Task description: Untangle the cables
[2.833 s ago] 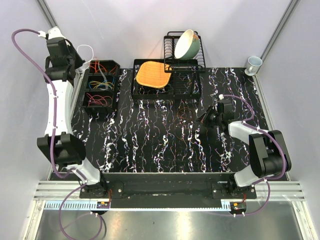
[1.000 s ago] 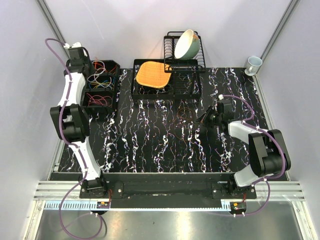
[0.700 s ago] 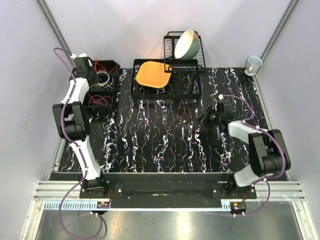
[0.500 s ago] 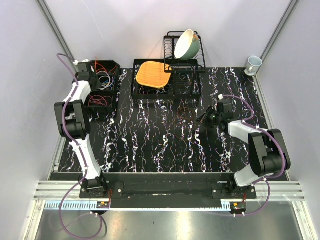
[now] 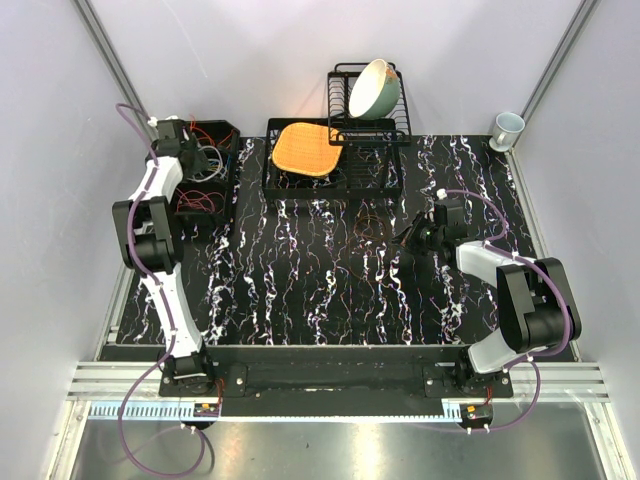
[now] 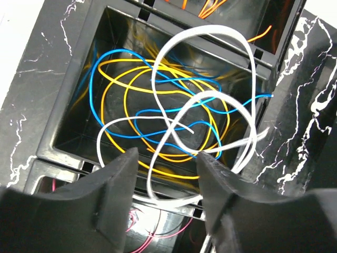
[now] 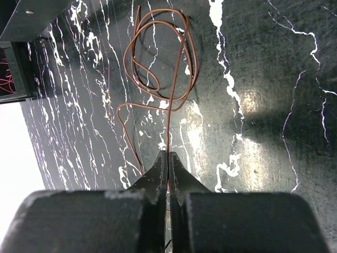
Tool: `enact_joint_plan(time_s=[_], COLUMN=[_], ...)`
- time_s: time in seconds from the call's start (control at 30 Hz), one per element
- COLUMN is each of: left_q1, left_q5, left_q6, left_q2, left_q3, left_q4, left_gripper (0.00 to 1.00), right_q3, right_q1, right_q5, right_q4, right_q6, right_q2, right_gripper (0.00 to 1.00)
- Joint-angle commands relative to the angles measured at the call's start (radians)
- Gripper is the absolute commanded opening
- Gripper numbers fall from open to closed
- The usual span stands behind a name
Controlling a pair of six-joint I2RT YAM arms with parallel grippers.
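A white cable (image 6: 202, 30) loops over a blue cable (image 6: 92, 79) and a yellow cable (image 6: 113, 87) in the bin's (image 6: 68, 105) middle compartment. The left gripper (image 6: 167, 155) hangs above that compartment, jaws spread, with the white cable passing between them. Well right of the bin, on the table (image 7: 263, 63), the right gripper (image 7: 167, 155) pinches a brown cable (image 7: 168, 126).

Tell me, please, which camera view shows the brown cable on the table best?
The right wrist view: the brown cable lies in the upper middle of the frame, its loops clear, one strand pinched in the shut right tool. The top external view shows only a faint squiggle beside that tool; the left wrist view misses it.
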Motion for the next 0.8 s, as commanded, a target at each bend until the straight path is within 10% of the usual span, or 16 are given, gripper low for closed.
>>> enact_joint_plan(time_s=[0.0, 0.33, 0.77], left_q1=[0.006, -0.005, -0.028], left_q5=[-0.033, -0.115, -0.102], left_q6=[-0.017, -0.045, -0.115], left_q2=[-0.114, -0.255, -0.263], left_q3=[0.075, -0.023, -0.232], left_q4=[-0.002, -0.025, 0.021], left_gripper=[0.66, 0.74, 0.53], right_q3=[0.038, 0.036, 0.036], right_q1=[0.002, 0.003, 0.002], right_q5=[-0.021, -0.022, -0.022], right_q4=[0.036, 0.034, 0.034], right_q6=[-0.013, -0.013, -0.013], right_q2=[0.008, 0.008, 0.008], right_gripper=[0.00, 0.00, 0.00])
